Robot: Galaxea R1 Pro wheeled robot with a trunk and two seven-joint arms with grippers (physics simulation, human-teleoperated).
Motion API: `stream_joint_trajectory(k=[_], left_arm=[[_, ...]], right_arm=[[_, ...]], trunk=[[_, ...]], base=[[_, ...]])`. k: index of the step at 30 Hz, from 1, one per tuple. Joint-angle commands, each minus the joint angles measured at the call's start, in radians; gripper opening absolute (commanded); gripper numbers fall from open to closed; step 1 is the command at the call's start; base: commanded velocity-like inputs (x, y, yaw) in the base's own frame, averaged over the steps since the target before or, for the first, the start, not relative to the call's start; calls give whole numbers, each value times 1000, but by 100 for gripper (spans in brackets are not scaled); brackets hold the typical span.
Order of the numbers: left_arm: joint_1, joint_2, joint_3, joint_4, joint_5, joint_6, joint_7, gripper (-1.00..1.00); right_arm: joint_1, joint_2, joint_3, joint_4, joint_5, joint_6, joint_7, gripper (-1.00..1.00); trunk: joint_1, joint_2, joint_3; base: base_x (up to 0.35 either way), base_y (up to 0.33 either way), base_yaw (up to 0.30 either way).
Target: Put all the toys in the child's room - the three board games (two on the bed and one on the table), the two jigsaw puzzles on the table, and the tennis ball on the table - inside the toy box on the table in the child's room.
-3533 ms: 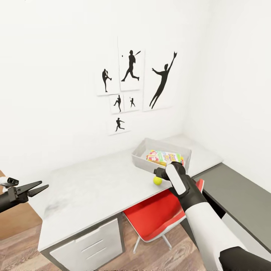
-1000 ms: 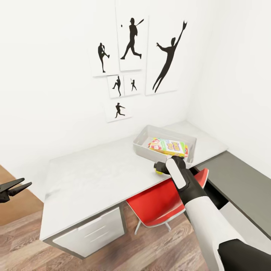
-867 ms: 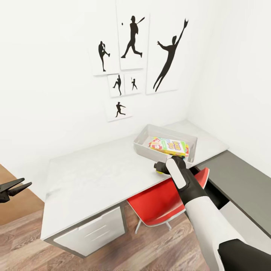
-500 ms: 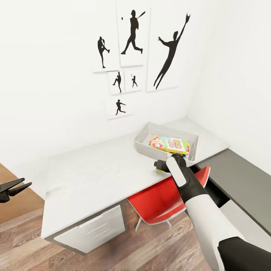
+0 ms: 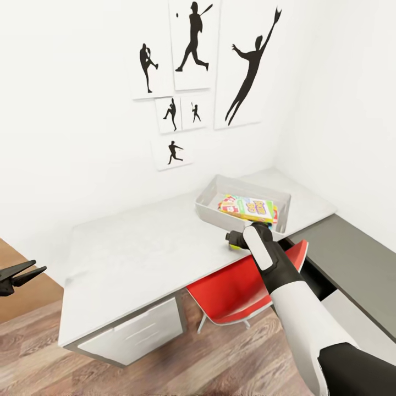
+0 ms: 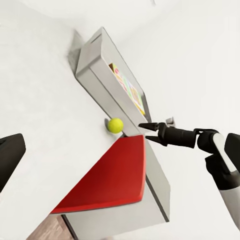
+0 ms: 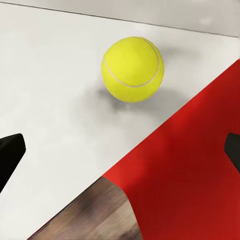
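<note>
Tennis ball [image 7: 132, 69] sits on the counter [image 5: 137, 247] near its front edge, just beside the toy box [image 5: 212, 204] at center right of the head frame, and apart from both claws. Right claw [image 6: 150, 129] hovers near the ball, tips spread apart in the left wrist view; the right wrist view shows its two dark fingertips at the frame's far edges with nothing between them, so it holds nothing. Left claw [image 5: 25, 274] hangs off the counter's end at lower left, tips slightly parted, empty. The ball is small, round and fuzzy with a pale seam; probably light, slightly springy and prone to rolling on the smooth pale counter top. Best taken across its middle, fingers on opposite sides, squeezing gently so it won't squirt out toward the edge. The toy box is a shallow light-grey plastic tray with flared walls; a flat game box [image 5: 248, 208] with colourful print already lies inside. A glossy red chair [image 5: 242, 289] is tucked under the counter; the floor is wood plank.
</note>
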Motion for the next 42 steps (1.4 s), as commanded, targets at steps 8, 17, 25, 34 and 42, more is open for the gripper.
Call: stream_joint_trajectory(k=[8,17,25,34,42], left_arm=[[-1,-1,0,0,-1,11,-4,100],[-1,-1,0,0,-1,11,-4,100],[-1,-1,0,0,-1,11,-4,100],[-1,-1,-1,0,-1,10,-4,100],[-1,-1,0,0,-1,9,-4,100]], right_arm=[[-2,-2,1,-1,-10,1,-9,100],[-1,-2,1,-1,-10,-13,-9,100],[0,-2,4,0,-10,-55,-8,100],[0,-2,5,0,-10,-61,-7,100],[0,-2,5,-1,-10,-62,-7,100]], trunk=[[1,-2,-14],[1,-2,-19],[1,-2,-19],[1,-2,-19],[1,-2,-19]], base=[[2,-29,0],[0,-4,0],[0,0,0],[75,0,0],[146,0,0]])
